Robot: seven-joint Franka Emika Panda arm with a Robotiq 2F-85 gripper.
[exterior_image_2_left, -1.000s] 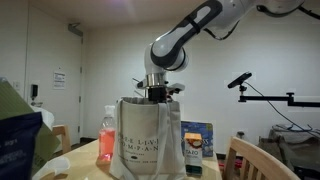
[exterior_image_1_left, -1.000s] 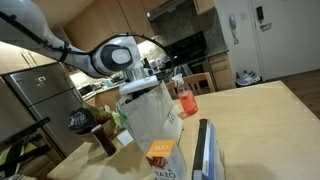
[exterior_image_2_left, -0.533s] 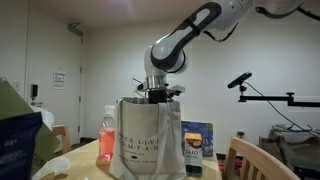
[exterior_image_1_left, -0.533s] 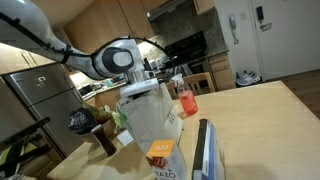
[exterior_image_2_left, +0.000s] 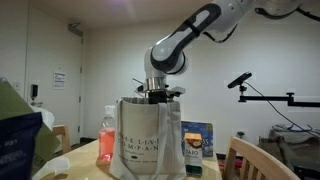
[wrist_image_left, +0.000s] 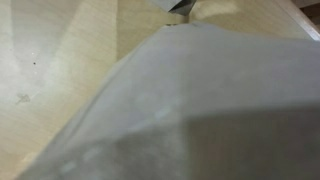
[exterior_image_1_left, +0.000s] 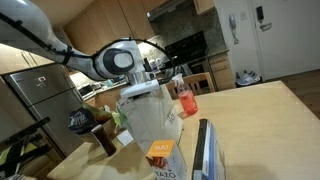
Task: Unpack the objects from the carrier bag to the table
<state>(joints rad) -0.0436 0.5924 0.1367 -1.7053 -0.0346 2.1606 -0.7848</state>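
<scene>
In an exterior view, the carrier bag [exterior_image_1_left: 150,115] is being shown standing upright on the light-wood table [exterior_image_1_left: 260,110]. It is whitish and crinkled, with its mouth turned upward. The gripper [exterior_image_1_left: 150,80] is being held right at that mouth by the Panda arm [exterior_image_1_left: 60,45], which is reaching in from the upper left. Its jaws are being carried spread wide, and nothing is being seen clamped between them. A red-pink bottle [exterior_image_1_left: 185,100] is being seen just behind the bag, and a green leafy bundle [exterior_image_1_left: 119,118] close against its side. An orange carton [exterior_image_1_left: 160,152] and a tall flat blue-and-white package [exterior_image_1_left: 205,150] are being shown on the table in front of the bag.

In an exterior view from the opposite direction, the bag [exterior_image_2_left: 145,140] is being shown with small dark print on its face. The gripper [exterior_image_2_left: 158,93] is being held at its rim, the fingertips hidden by the fabric. The bottle [exterior_image_2_left: 106,140] is being seen just beside the bag on one side and the blue-and-white package [exterior_image_2_left: 197,143] upright on the other. A wooden chair back [exterior_image_2_left: 255,160] is being seen in the lower corner.

In the wrist view, most of the frame is being filled by the blurred pale bag [wrist_image_left: 190,110], with bare table [wrist_image_left: 50,60] alongside. The fingers are not being made out there.
</scene>
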